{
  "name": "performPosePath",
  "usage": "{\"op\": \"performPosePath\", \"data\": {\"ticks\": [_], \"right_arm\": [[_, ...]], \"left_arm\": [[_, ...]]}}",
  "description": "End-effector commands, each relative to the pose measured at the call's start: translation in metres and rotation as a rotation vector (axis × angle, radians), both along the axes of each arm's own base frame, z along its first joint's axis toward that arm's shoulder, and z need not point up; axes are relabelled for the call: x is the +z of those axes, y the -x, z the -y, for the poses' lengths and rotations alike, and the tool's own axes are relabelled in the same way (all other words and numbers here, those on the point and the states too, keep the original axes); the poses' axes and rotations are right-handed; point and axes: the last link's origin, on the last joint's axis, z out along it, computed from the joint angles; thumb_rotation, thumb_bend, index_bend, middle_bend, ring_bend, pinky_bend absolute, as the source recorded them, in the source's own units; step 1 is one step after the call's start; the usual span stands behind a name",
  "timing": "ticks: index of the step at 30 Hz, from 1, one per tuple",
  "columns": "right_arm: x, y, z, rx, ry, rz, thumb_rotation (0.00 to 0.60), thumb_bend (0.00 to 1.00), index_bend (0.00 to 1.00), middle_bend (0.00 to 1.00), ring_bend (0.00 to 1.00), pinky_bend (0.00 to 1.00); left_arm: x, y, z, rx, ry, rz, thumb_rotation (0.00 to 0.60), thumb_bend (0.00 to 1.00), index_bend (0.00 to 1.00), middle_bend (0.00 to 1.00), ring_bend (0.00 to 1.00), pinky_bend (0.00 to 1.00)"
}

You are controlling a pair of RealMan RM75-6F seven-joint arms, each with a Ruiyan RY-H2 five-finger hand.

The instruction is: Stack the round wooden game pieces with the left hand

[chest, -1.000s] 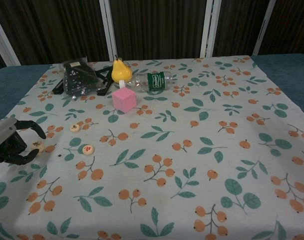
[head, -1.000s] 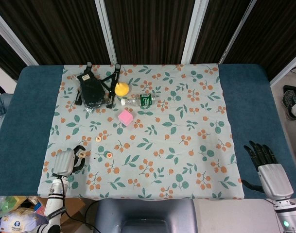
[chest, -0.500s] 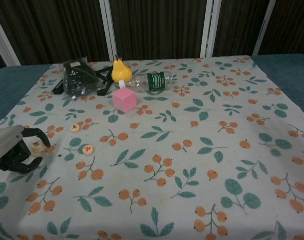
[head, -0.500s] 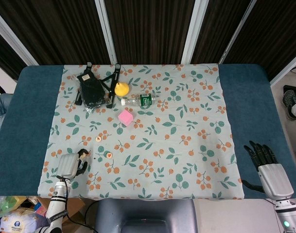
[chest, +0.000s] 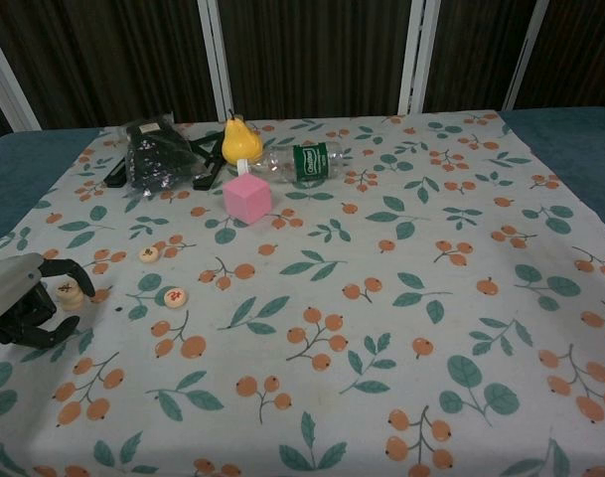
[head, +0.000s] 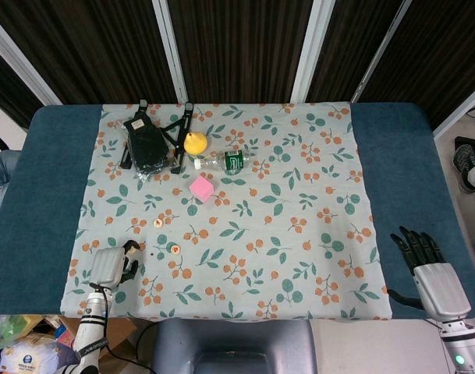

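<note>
Progress: early | left hand [chest: 24, 298] open around stacked discs | two discs [chest: 174, 296] loose | right hand [head: 426, 265] spread, idle

head view looks straight down from high; chest view faces forward, lower and nearer; both share the floral cloth [head: 245, 234].

Count on the floral cloth [chest: 401, 229]: round wooden game pieces, four visible. One lies loose near the left edge [chest: 149, 254], one just nearer the front edge [chest: 175, 296], and two sit stacked within the left hand's [chest: 22, 298] fingers [chest: 68, 291]. Pink cube [chest: 246, 199]: one. Clear plastic bottle [chest: 300, 162]: one. Yellow pear-shaped item [chest: 238, 140]: one. Black bagged bundle [chest: 155, 157] at the far left corner: one.
</note>
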Motion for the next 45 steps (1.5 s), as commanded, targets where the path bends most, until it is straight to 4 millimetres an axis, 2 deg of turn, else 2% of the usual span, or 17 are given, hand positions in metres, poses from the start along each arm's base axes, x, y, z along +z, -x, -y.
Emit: {"op": "performPosePath", "data": {"ticks": [1,10,19,32,45], "right_arm": [[0.000,0.000,0.000,0.000,0.000,0.000,0.600,0.20,0.00,0.00,0.00,0.02],[-0.001,0.000,0.000,0.000,-0.001,-0.004,0.600,0.20,0.00,0.00,0.00,0.02],[-0.002,-0.001,0.000,0.003,-0.005,-0.003,0.600,0.20,0.00,0.00,0.00,0.02],[0.001,-0.001,0.000,0.008,-0.011,0.009,0.600,0.20,0.00,0.00,0.00,0.02],[0.004,0.000,-0.001,0.012,-0.010,0.016,0.600,0.20,0.00,0.00,0.00,0.02]], "left_arm": [[0.001,0.001,0.000,0.003,-0.001,0.000,0.600,0.44,0.39,1.00,1.00,1.00],[0.004,0.002,-0.001,0.003,-0.008,0.014,0.600,0.44,0.39,1.00,1.00,1.00],[0.004,-0.018,0.002,-0.074,-0.035,0.123,0.600,0.44,0.39,1.00,1.00,1.00],[-0.036,-0.051,-0.009,-0.106,-0.002,0.148,0.600,0.41,0.38,1.00,1.00,1.00],[-0.050,-0.058,-0.012,-0.106,0.006,0.124,0.600,0.41,0.39,1.00,1.00,1.00]]}}
